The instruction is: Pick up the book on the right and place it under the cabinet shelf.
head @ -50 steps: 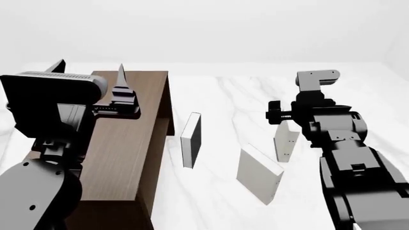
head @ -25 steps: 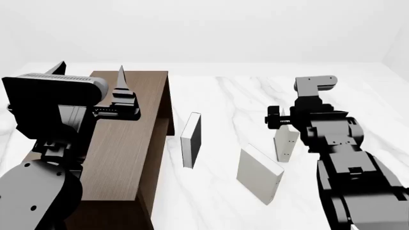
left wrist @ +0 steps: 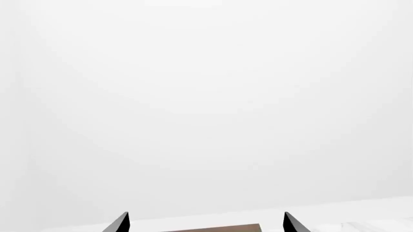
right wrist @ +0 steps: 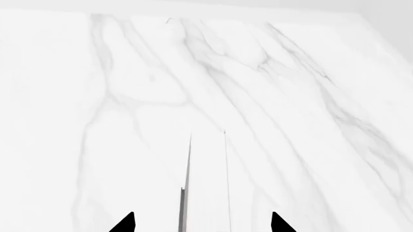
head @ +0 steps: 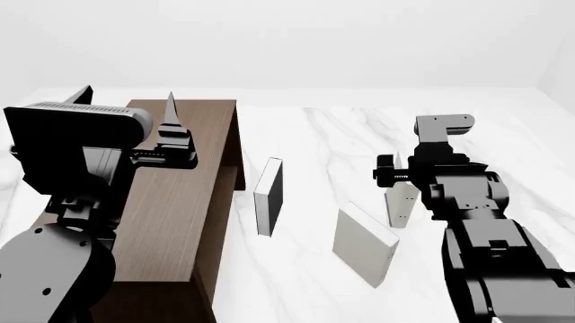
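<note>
White marble floor (head: 314,134); book (head: 402,205) upright, well right of cabinet shelf (head: 180,202); right gripper (right wrist: 202,223) above it, fingers apart, straddling top edge; left gripper (left wrist: 205,223) spread over cabinet

The right hand (right wrist: 202,223) has dropped lower, seemingly straddling the book (head: 400,206).

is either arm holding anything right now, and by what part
Nothing is held. The right gripper is open, its jaws either side of the book's top edge without closing on it. The left gripper is open above the cabinet.
</note>
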Controlling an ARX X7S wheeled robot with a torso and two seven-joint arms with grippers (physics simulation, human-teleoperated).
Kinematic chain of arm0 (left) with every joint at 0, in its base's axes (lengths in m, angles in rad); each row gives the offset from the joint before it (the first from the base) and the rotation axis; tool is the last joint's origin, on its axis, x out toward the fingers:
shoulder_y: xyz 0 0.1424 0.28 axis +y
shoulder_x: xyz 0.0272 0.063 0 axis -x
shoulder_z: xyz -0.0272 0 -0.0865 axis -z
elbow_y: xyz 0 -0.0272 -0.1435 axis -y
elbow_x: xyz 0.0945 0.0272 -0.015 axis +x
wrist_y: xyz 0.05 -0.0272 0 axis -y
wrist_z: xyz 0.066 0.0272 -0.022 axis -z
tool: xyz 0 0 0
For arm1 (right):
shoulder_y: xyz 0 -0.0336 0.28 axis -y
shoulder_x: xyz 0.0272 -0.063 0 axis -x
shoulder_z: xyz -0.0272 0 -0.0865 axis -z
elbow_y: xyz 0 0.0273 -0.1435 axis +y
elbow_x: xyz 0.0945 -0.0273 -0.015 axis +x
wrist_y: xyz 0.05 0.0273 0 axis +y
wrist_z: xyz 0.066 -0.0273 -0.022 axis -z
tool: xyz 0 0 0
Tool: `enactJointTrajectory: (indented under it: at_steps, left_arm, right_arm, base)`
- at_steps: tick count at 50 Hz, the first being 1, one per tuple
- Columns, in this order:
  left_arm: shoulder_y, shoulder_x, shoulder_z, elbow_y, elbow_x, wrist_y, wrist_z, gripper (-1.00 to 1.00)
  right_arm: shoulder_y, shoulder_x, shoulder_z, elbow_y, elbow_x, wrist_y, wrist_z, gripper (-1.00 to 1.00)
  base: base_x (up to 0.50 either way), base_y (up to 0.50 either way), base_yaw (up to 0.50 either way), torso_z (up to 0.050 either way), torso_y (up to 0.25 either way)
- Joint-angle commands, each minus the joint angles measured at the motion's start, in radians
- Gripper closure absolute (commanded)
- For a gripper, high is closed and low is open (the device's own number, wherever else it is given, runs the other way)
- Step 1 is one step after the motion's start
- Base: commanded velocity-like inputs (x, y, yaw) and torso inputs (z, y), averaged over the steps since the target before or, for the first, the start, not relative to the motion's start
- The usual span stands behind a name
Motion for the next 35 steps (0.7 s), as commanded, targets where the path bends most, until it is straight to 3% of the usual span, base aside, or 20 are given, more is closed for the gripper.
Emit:
enactJointTrajectory:
  at_steps: [1, 35]
  left_arm:
    - [-0.009, -0.003, 0.005, 0.003, -0.005, -0.010, -0.006, -1.00]
    - [0.014, -0.015, 0.006, -0.013, -0.010, 0.025, -0.010, -1.00]
  right_arm:
    - [-0.011, -0.005, 0.038, 0.000, -0.029, 0.001, 0.005, -1.00]
    - [-0.041, -0.011, 0.081, 0.001, -0.064, 0.002, 0.030, -1.00]
  base:
    - [0.00, 0.00, 0.00, 0.000, 0.000]
    - [0.00, 0.00, 0.00, 0.000, 0.000]
